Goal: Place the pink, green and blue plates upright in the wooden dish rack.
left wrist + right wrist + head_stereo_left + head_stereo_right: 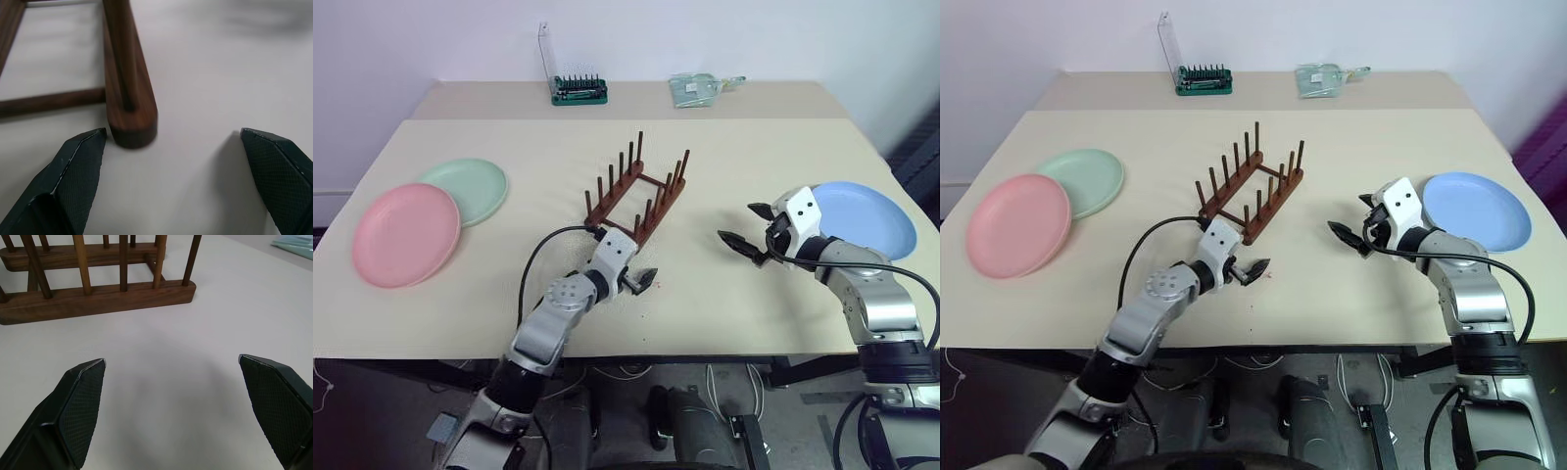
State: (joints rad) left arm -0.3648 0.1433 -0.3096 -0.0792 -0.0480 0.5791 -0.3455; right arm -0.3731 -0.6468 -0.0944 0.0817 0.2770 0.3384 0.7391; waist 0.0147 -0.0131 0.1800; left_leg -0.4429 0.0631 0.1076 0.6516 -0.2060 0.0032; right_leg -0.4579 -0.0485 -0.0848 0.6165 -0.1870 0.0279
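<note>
Nearest the camera: left gripper [641, 282], jaws spread wide and empty, low over the beige desk [724, 166], just at the near end of the wooden dish rack [636, 196]. Seen along its fingers [78, 166]: rounded end of one dark rack rail right beside one fingertip, contact impossible to tell, bare desk between the two tips.

To the right: right gripper [746, 227], jaws likewise wide apart, holding nothing, raised above the desk and pointed toward the rack, with open desk between them. Seen from its wrist: the rack's long side, a base rail with thin upright pegs.

Dish rack in the middle of the desk, set at a slant, two rows of pegs standing up, no plate in any slot.

Blue plate [867, 217] lying flat at the right edge of the desk, just behind the right gripper's wrist.

Pink plate [405, 235] flat near the left edge; green plate [470, 188] flat just behind it, the pink rim overlapping the green one.

Far back on the desk: green tool holder [578, 90] with a clear lid raised upright, and a clear plastic packet [697, 88] to its right.
</note>
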